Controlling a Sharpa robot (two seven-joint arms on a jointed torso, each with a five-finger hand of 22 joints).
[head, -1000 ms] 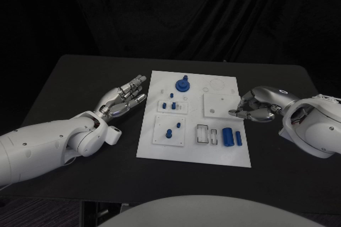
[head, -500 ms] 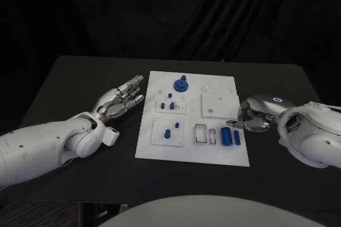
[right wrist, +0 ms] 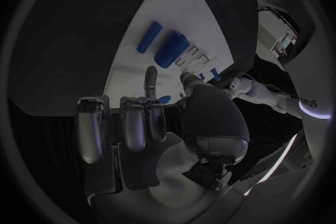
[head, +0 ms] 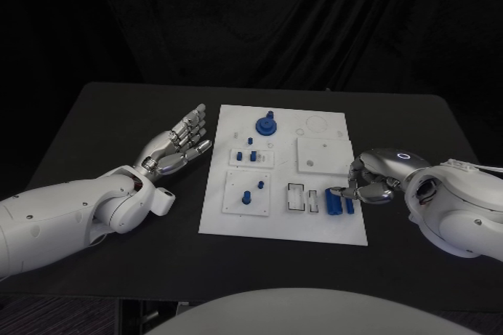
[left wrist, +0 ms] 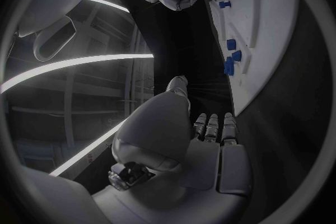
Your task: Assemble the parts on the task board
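Observation:
The white task board (head: 315, 226) lies mid-table. On it are a blue gear-shaped part (head: 268, 124) at the far end, small blue pegs (head: 249, 156), a blue piece (head: 248, 198), and two blue cylinders (head: 336, 202) lying near its right edge. My right hand (head: 369, 184) hangs over that edge with its fingertips well above the cylinders. In the right wrist view the cylinders (right wrist: 171, 47) lie ahead of one stretched finger (right wrist: 150, 79), with nothing held. My left hand (head: 180, 142) hovers open beside the board's left edge, fingers straight.
A raised white square block (head: 323, 155) sits on the board's right half, just beyond my right hand. Empty rectangular slots (head: 304, 199) lie left of the cylinders. Bare black table (head: 115, 117) surrounds the board.
My right hand has slid along the board's right edge toward the near side, from the white square block to above the blue cylinders. The left hand has barely moved.

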